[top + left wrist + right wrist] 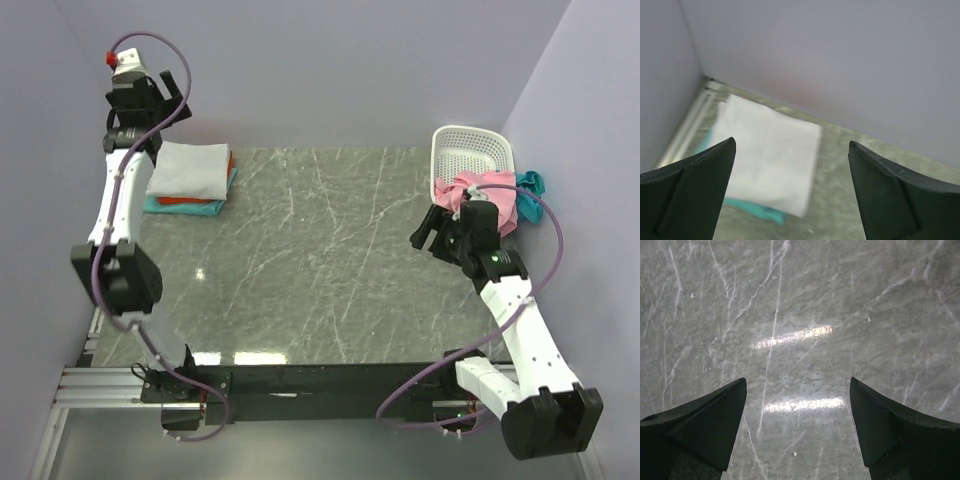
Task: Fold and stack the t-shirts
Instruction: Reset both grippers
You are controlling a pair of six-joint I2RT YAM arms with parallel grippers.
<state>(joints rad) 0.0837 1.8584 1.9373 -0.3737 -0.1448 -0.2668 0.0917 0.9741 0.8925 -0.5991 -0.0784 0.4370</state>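
Note:
A folded white t-shirt [190,168] tops a stack at the table's far left, with orange-red [180,201] and aqua [205,208] folded t-shirts under it. In the left wrist view the white t-shirt [767,150] lies below, an aqua edge [755,210] showing under it. My left gripper [160,95] is raised above and behind the stack, open and empty; seen from its own wrist, the left gripper [791,150] holds nothing. My right gripper [432,232] hovers open over bare marble, and the right wrist view has the right gripper [798,390] empty too. A pink t-shirt [505,200] and a teal-blue one [531,183] hang from the basket.
A white perforated laundry basket [470,152] stands at the far right corner against the wall. Purple walls close in the table at the back and both sides. The grey marble tabletop [320,260] stretches between the stack and the basket.

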